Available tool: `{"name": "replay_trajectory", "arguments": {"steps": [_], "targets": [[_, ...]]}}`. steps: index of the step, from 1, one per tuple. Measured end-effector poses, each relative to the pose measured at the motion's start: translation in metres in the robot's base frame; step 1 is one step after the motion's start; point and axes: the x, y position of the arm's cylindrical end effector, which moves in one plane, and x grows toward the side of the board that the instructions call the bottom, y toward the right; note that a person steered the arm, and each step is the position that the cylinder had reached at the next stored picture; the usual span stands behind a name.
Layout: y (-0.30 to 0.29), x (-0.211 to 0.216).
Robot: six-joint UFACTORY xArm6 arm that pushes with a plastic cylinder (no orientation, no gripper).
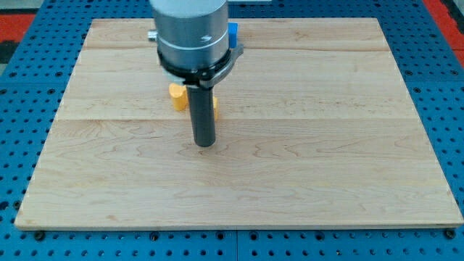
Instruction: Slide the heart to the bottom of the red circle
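A yellow block (177,96), most likely the heart, lies on the wooden board (326,145) left of centre in the upper half. Most of it shows left of the dark rod, and a sliver of a second yellow block shows at the rod's right. My tip (206,143) rests on the board just below the yellow blocks. A blue block (233,33) peeks out at the view's top, behind the arm's grey body; its shape cannot be made out. No red circle shows; the arm may hide it.
The arm's grey cylindrical body (190,32) covers the top middle of the board. A blue perforated table (22,145) surrounds the board on all sides.
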Motion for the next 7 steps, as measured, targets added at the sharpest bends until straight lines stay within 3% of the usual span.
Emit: {"name": "replay_trajectory", "arguments": {"steps": [1, 2, 3, 7], "targets": [[-0.087, -0.027], [-0.109, -0.07], [-0.074, -0.078], [-0.052, -0.077]]}}
